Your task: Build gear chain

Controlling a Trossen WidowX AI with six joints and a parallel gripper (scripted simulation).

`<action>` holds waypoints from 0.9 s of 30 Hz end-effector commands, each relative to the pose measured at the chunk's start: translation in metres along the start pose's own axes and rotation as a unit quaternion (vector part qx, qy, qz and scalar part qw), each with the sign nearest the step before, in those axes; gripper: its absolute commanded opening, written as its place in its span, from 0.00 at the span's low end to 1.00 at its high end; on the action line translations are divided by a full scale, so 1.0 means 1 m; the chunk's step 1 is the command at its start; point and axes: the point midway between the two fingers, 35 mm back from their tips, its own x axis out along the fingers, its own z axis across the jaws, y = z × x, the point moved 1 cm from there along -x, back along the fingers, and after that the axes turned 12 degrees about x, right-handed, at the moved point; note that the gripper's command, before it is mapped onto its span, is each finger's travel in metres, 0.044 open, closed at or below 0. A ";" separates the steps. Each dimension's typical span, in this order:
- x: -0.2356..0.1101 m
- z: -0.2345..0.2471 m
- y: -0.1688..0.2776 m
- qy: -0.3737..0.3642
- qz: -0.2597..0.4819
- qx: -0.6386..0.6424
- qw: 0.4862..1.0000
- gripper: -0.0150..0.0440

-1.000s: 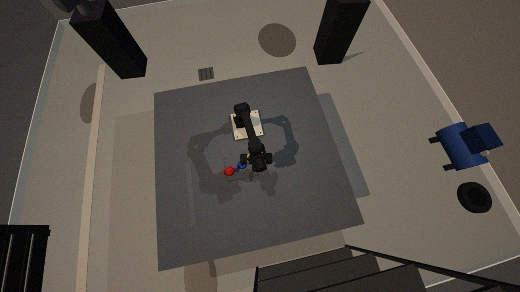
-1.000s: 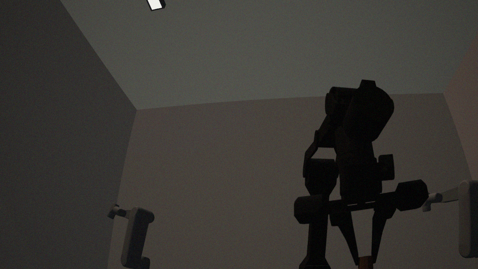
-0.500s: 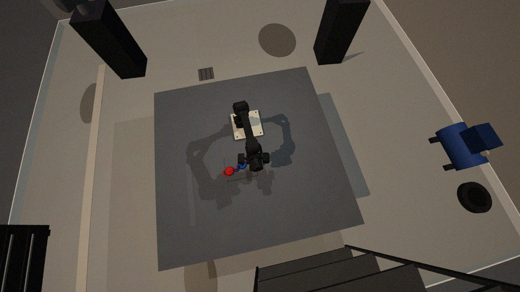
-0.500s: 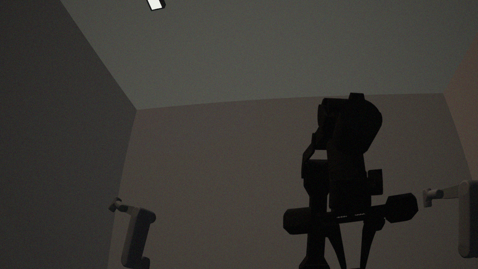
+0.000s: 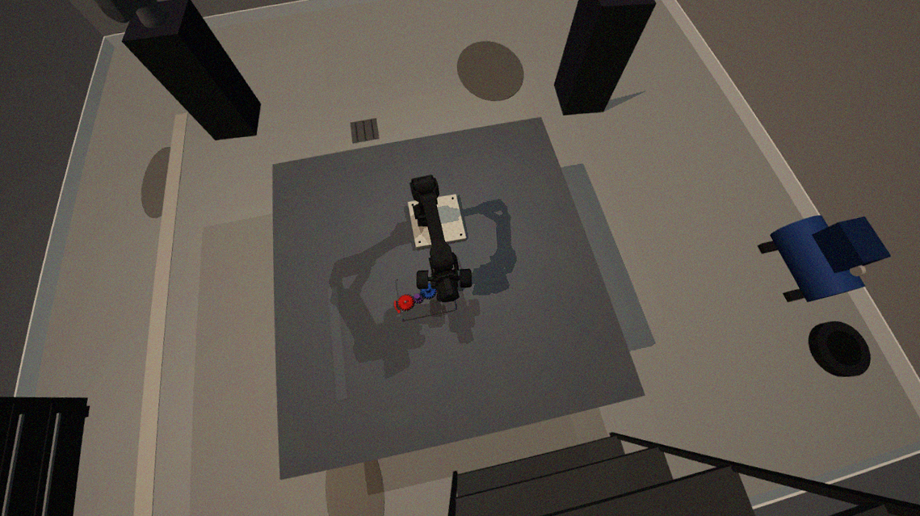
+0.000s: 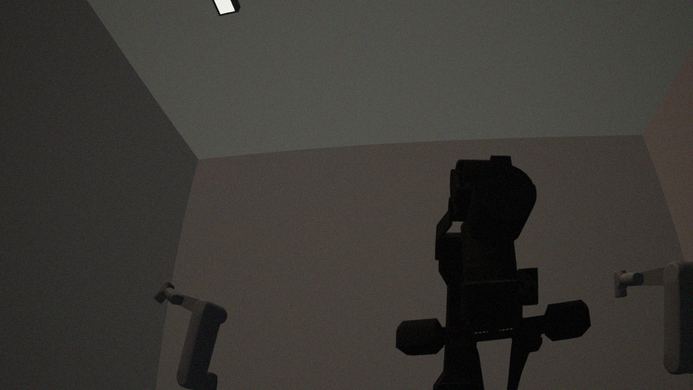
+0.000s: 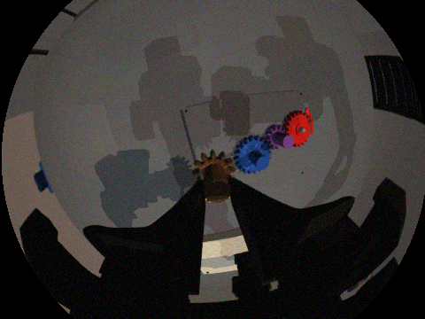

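My gripper is shut on the upright stem of an orange-brown gear, whose toothed disc hangs below the fingertips; its height above the grey board is hard to tell. The blue gear is beside it, to the right in the wrist view. The small purple gear stands between the blue gear and the red gear, seemingly meshing with both. Only yellow specks show beside the held stem, so the yellow gear is almost wholly hidden. No empty peg shows clearly. The exterior view shows the fingers, with their tips out of frame.
The red arrow curves beside the red gear. The arm's pale base plate lies behind the board. Shadows of the arm fall across the board and the dark grey table top. Large dark posts and blue equipment stand well away.
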 end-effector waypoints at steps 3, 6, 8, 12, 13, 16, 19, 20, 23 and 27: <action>0.008 -0.007 0.005 0.000 0.005 -0.003 1.000 0.25; 0.011 -0.010 0.006 0.000 0.005 -0.003 1.000 0.25; 0.013 -0.012 0.007 0.000 0.005 -0.003 1.000 0.25; 0.017 -0.017 0.010 0.000 0.005 -0.003 1.000 0.25; 0.018 -0.018 0.010 0.000 0.005 -0.003 1.000 0.25; 0.021 -0.022 0.012 0.001 0.005 -0.003 1.000 0.25; 0.024 -0.024 0.013 0.001 0.006 -0.003 1.000 0.25; 0.024 -0.024 0.014 0.001 0.006 -0.003 1.000 0.25; 0.022 -0.024 0.013 0.001 0.006 -0.003 1.000 0.25; 0.022 -0.024 0.013 0.001 0.005 0.018 1.000 0.25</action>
